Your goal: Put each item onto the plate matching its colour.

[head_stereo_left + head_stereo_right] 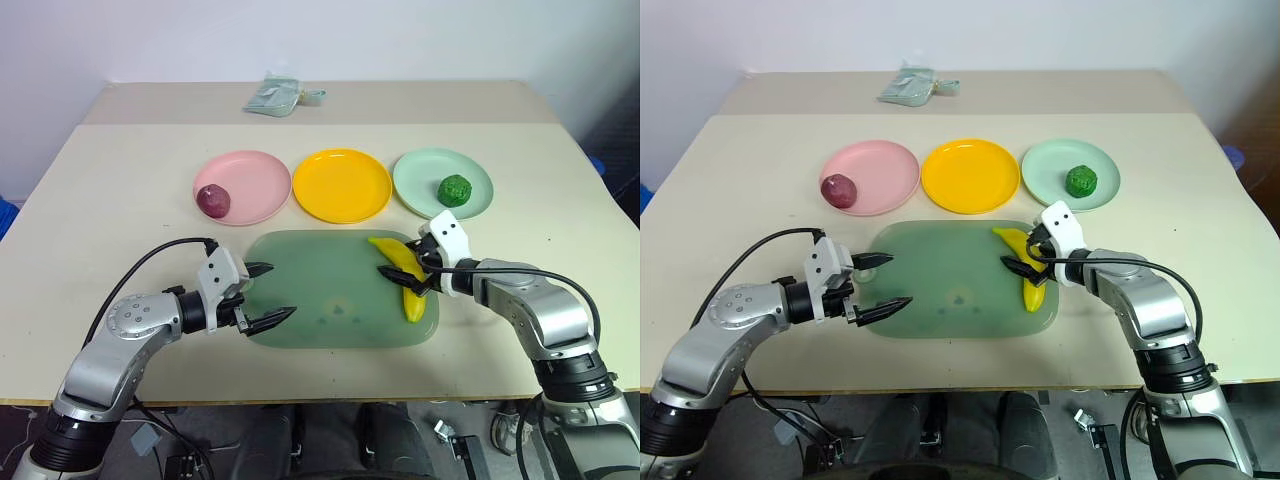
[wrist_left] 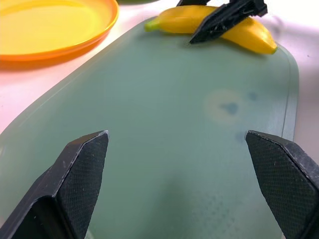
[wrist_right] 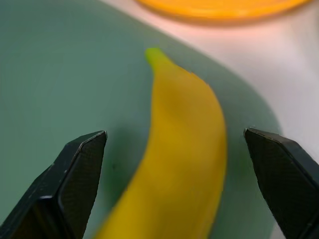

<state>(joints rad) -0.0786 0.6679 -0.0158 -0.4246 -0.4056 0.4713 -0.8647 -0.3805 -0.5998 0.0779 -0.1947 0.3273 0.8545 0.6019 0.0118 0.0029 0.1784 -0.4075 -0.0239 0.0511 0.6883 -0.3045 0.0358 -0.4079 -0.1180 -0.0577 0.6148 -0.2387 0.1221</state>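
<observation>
banana [image 3: 179, 164] between right gripper [image 3: 174, 184] fingers

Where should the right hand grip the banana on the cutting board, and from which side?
Probably mid-body, across its narrow width, coming down from above. The banana lies flat on the cutting board, long and curved, so its sides are free. The right hand already sits open over it, one finger either side.

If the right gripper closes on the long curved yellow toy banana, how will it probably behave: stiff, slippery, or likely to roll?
The long curved yellow toy banana looks like smooth, glossy plastic, so it is probably stiff and may slip between the right gripper's open jaws. Its curve likely stops it from rolling, but pushed on the translucent green cutting board, it might pivot or slide.
</observation>
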